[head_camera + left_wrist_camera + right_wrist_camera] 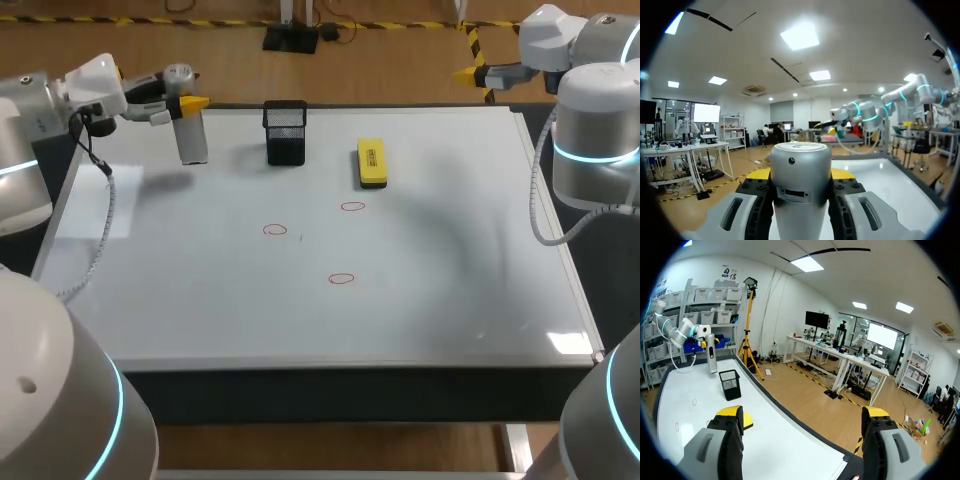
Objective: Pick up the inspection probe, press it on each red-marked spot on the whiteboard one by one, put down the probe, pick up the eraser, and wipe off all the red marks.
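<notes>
Task stage, early. The probe (pixel 193 138) is picked up. It hangs upright in the upper left of the head view, over the far left part of the whiteboard (pixel 450 300), and its shadow lying apart from it suggests its lower end is clear of the surface. The three red marks (pixel 275 230) sit near the middle of the frame, all intact and well to the right of the probe. Whether any has been pressed cannot be told from the pictures. Left to do, by this reading: the pressing of each mark, putting the probe down, and the whole eraser stage. The eraser (pixel 371 163) lies flat in the upper middle, just right of the black mesh holder (pixel 286 132) and untouched by either arm.

End effectors. The left gripper (pixel 188 104) is clamped on the probe's upper part. In the left wrist view the silver cylinder fills the gap between the fingers, one pressed to each side — a firm two-sided hold. The right gripper (pixel 802 419) holds nothing and touches nothing. Its fingers are spread wide, and in the head view it sits at the upper right, beyond the board's far right corner.
</notes>
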